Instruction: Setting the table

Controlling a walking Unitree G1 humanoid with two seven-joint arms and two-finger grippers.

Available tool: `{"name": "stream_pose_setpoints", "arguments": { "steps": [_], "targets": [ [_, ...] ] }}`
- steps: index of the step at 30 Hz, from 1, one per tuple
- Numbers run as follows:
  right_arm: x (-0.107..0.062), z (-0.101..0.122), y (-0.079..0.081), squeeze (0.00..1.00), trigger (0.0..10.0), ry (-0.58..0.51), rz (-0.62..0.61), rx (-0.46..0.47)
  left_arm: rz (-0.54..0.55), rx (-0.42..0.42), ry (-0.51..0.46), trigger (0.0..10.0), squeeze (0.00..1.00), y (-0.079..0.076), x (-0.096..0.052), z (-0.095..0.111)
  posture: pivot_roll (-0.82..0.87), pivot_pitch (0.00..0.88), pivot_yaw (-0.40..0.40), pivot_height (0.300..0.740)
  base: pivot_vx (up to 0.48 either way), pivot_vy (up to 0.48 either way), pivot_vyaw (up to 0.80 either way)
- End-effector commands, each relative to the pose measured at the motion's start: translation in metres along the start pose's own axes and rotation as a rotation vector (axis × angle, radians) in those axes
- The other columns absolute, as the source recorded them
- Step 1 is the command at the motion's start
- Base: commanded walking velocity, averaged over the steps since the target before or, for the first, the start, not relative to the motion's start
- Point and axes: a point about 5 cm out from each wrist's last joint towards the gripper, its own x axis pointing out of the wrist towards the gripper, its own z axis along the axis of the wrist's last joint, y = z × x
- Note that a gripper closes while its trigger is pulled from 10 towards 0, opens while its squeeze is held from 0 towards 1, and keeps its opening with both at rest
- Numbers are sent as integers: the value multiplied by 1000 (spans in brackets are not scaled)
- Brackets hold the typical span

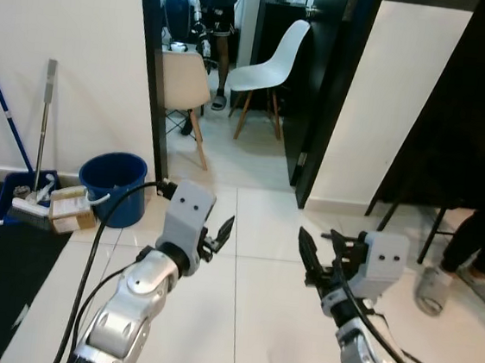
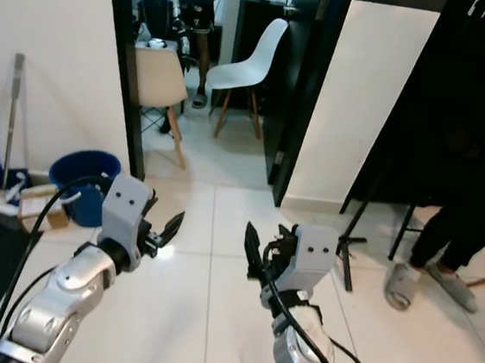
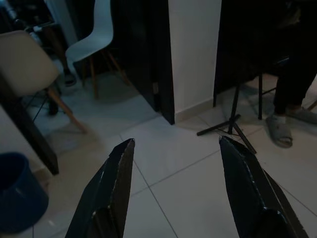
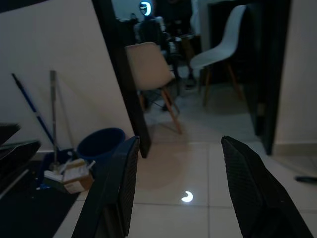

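Both claws, left claw & right claw, are wide open w/ nothing held, no tableware or surface visible, so direction unclear; open doorway w/ white plastic chair lies at 12 o'clock.

Both silver arms reach forward at mid height, holding nothing.

The left gripper spreads its two long black fingers apart; the right gripper likewise holds its black fingers wide, both arms bent and raised.

You find no readable text, label, brand, number or sign on anything here.
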Motion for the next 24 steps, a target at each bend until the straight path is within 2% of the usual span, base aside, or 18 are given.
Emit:
{"name": "stream_pose_setpoints", "arguments": {
  "steps": [1,24],
  "targets": [
    [-2,-2,-4,0,10000,12,-11,-7,-3,4,18,10000,0,-1,-1,-5,-61,1,91,740,480,0,0],
    [-6,-4,-6,0,10000,15,-27,-17,-5,7,29,10000,0,-2,-2,-9,-65,12,95,740,480,0,0]
  ]
}}
